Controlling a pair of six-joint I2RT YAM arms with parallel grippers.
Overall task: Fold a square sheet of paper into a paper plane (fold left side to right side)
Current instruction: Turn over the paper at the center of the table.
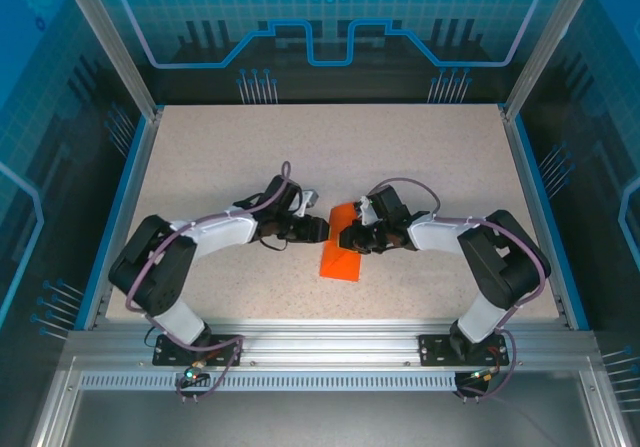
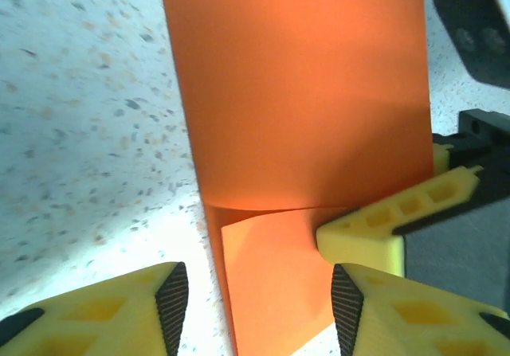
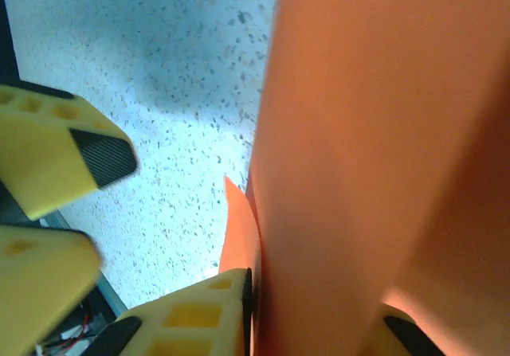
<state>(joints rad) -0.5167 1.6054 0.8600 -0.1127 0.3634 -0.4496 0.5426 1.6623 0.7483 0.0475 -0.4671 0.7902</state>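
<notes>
Bright orange square sheet of paper (image 1: pixel 338 255), folded over, flap lifted, middle of table (image 1: pixel 220 157)

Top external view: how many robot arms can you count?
2. The left black-and-white robot arm reaches in from the lower left, the right arm from the lower right; both meet at the folded orange paper mid-table.

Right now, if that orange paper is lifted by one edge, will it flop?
Probably floppy: the orange paper is thin, and one layer's edge bows near the fold. Likely very light, so a nudge could slide it across the table. Its crease may stiffen it slightly.
</notes>
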